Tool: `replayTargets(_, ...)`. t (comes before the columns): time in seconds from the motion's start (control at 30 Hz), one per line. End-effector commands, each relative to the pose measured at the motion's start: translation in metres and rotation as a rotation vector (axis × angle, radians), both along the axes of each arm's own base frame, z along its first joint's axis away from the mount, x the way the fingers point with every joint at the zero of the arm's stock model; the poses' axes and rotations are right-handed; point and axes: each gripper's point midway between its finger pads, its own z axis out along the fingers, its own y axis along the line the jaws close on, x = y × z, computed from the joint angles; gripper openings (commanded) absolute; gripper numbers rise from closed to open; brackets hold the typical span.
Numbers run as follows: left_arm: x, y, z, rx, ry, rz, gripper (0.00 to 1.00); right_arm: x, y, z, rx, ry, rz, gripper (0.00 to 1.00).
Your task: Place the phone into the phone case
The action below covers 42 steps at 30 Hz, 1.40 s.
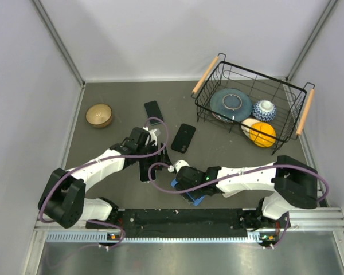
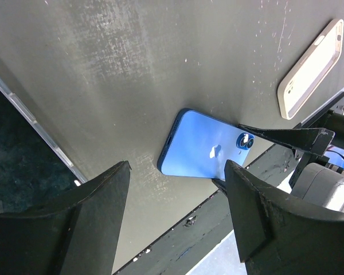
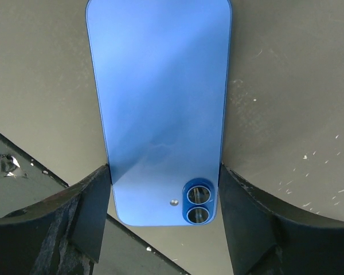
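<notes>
- The phone (image 3: 160, 114) is bright blue, with darker blue round its two camera eyes.
- The phone case (image 2: 309, 69) is cream.
- The worktop (image 1: 120, 97) is dark grey with pale scratches.
- At 2 o'clock, the basket (image 1: 258, 71) is black wire with light wood handles.
- In it are a grey-blue plate (image 1: 230, 104), a blue-and-white patterned cup (image 1: 264, 110) and an orange bowl (image 1: 262, 134).
- At 10 o'clock, the bowl (image 1: 99, 115) is golden brown.

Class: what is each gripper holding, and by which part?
Right gripper: the blue phone, by its long edges near the camera end. Left gripper: nothing.
</notes>
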Motion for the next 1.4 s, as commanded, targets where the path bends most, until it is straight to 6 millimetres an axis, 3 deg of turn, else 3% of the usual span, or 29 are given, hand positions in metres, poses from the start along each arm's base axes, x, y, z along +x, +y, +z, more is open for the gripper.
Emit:
replayTargets(0.0, 0.008, -0.007, 0.017, -0.044, -0.039, 0.001, 0.72, -0.001, 0.000, -0.001, -0.013, -0.013, 0.001, 0.55)
replayTargets(0.2, 0.004, -0.013, 0.013, -0.088, -0.027, -0.036, 0.72, 0.009, 0.008, 0.011, 0.097, -0.095, 0.022, 0.44)
replayTargets(0.4, -0.003, -0.024, 0.009, -0.139, 0.002, -0.110, 0.70, 0.012, 0.008, 0.017, 0.186, -0.146, 0.028, 0.41)
replayTargets(0.87, -0.017, -0.026, -0.011, -0.092, 0.062, -0.126, 0.70, 0.021, 0.002, 0.034, 0.246, -0.224, 0.010, 0.36)
replayTargets(1.23, -0.034, -0.026, -0.021, -0.075, 0.096, -0.105, 0.69, 0.021, 0.006, 0.033, 0.249, -0.216, 0.003, 0.36)
replayTargets(1.37, -0.041, -0.025, -0.009, -0.126, 0.072, -0.011, 0.70, 0.021, 0.008, 0.029, 0.241, -0.206, -0.021, 0.34)
